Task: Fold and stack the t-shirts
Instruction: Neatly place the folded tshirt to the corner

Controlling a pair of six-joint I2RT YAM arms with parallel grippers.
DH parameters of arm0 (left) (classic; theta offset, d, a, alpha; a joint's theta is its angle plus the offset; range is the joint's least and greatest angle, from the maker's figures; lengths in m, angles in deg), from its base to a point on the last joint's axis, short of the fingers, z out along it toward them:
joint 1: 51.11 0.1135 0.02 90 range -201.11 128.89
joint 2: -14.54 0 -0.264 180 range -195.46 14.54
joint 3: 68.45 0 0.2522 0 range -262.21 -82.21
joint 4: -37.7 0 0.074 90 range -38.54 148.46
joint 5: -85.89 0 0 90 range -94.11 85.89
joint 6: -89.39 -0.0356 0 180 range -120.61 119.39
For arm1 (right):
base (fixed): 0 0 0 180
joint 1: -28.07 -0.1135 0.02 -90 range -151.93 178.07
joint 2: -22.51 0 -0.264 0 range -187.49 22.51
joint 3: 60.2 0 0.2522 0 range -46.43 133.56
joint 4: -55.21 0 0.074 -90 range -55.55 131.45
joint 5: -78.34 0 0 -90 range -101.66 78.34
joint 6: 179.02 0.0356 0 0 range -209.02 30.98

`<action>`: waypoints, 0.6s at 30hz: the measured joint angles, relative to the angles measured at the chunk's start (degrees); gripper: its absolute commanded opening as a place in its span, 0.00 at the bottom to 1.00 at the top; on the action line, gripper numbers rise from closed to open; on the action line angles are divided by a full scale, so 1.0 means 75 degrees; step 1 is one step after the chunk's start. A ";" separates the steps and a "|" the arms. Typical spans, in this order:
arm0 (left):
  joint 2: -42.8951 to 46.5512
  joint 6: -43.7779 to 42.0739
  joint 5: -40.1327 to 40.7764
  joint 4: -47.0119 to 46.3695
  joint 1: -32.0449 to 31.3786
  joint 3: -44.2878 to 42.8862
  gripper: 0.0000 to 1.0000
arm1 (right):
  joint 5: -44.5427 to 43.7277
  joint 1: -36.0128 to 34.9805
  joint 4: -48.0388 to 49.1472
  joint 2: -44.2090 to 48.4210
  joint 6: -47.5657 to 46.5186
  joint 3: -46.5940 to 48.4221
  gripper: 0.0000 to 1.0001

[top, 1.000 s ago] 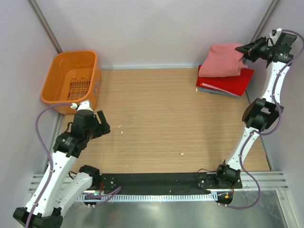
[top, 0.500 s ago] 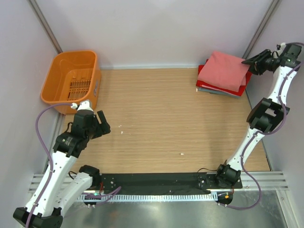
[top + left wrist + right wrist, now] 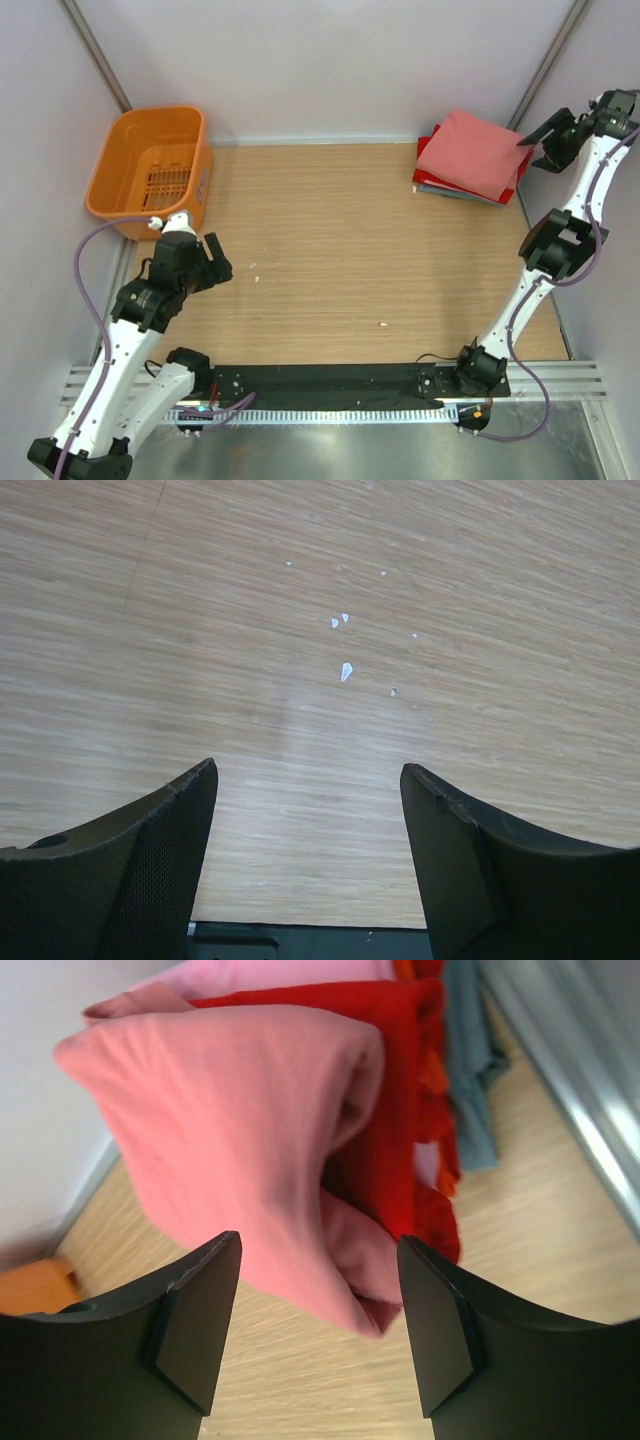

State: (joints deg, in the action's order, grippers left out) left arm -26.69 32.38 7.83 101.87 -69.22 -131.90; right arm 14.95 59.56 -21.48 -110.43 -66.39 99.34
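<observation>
A folded salmon-pink t-shirt (image 3: 474, 151) lies on top of a stack at the table's far right corner, over a red t-shirt (image 3: 518, 176) and a grey one (image 3: 455, 193). In the right wrist view the pink shirt (image 3: 230, 1130) covers the red shirt (image 3: 395, 1100), with the grey one (image 3: 470, 1070) at the edge. My right gripper (image 3: 541, 144) (image 3: 318, 1290) stands open just right of the stack, a corner of the pink shirt lying loose between its fingers. My left gripper (image 3: 212, 260) (image 3: 308, 810) is open over bare wood at the near left, holding nothing.
An orange slotted basket (image 3: 155, 168) sits at the far left, against the wall. White crumbs (image 3: 345, 670) dot the wood ahead of the left gripper. Walls close in the table on the left, back and right. A black rail (image 3: 330, 385) runs along the near edge.
My right gripper has opened, let go of the pink shirt and pulled back to the right. The shirt now lies flat on the stack. The left arm has not moved.
</observation>
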 measured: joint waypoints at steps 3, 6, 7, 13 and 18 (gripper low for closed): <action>0.0032 0.0000 -0.0009 -0.0003 0.0000 0.0000 0.75 | -0.0731 -0.0026 -0.0245 0.0478 -0.0160 -0.0224 0.70; 0.0058 -0.0003 -0.0026 -0.0003 0.0000 0.0000 0.75 | -0.1142 0.0061 0.0032 0.1600 -0.0146 -0.1189 0.70; 0.0076 -0.0003 -0.0026 -0.0003 0.0000 0.0000 0.75 | -0.1201 0.0117 0.0163 0.1938 -0.0114 -0.1402 0.70; 0.0233 -0.0003 -0.0029 -0.0003 0.0000 0.0000 0.76 | -0.1323 0.0283 0.0612 0.2337 0.0055 -0.0918 0.70; 0.0230 -0.0006 -0.0073 -0.0006 0.0000 0.0000 0.75 | -0.1311 0.0157 0.0784 0.1612 0.0055 -0.0481 0.73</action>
State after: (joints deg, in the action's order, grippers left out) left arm -24.96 32.34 7.29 101.83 -69.22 -131.90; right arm 5.11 60.74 -15.60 -98.34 -65.97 95.73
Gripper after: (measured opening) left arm 0.755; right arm 0.725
